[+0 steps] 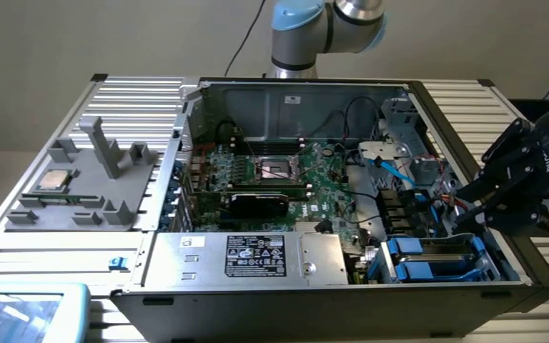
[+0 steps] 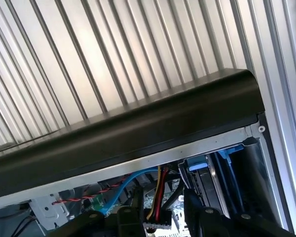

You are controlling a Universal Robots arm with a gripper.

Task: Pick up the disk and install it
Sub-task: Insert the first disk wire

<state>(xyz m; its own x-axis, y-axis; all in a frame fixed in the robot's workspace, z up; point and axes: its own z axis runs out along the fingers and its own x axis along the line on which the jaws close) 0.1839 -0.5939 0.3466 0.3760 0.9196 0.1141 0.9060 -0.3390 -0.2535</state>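
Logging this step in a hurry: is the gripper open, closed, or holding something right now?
Gripper: open, holding nothing.

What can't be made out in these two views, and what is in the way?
Exterior view: whether the blue carriers in the drive bay hold the disk; the bay frame covers them.
Exterior view: the end effector is partly cut off by that view's right edge.
Wrist view: the black case rim hides most of the interior.
Exterior view: the power supply's sticker has text too small to read.
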